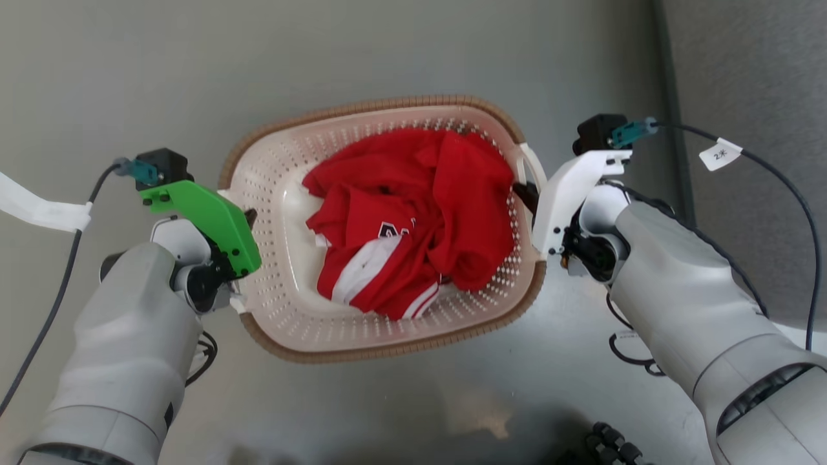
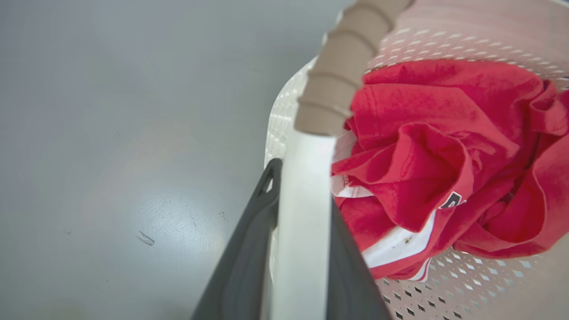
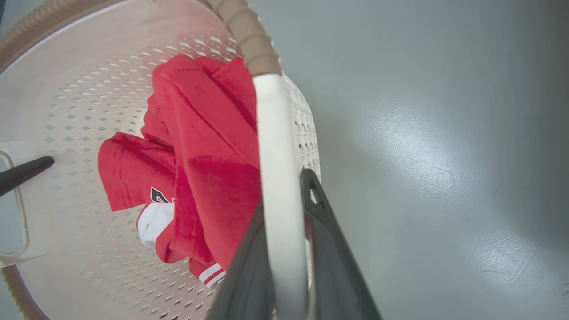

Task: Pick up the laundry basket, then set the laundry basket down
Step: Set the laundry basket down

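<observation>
Oval cream-white perforated plastic laundry basket [image 1: 278, 194] lay between my grippers, left gripper [image 2: 302, 191] pinched its left white handle [image 2: 304, 258], right gripper [image 3: 284, 195] its right white handle [image 3: 275, 133].

The right gripper [image 3: 286, 195] rises from the bottom centre of the frame, its two dark fingers pinching the basket's white handle [image 3: 273, 155] from either side. The brown rim [image 3: 249, 35] runs on from the handle's top end. Left of it, inside the perforated basket [image 3: 89, 89], lies a crumpled red shirt [image 3: 209, 146] with white trim. At the left edge, one dark finger of the left gripper [image 3: 22, 174] pokes in by the far handle [image 3: 26, 213]. Grey floor [image 3: 422, 133], patched with glare, takes the right half.
</observation>
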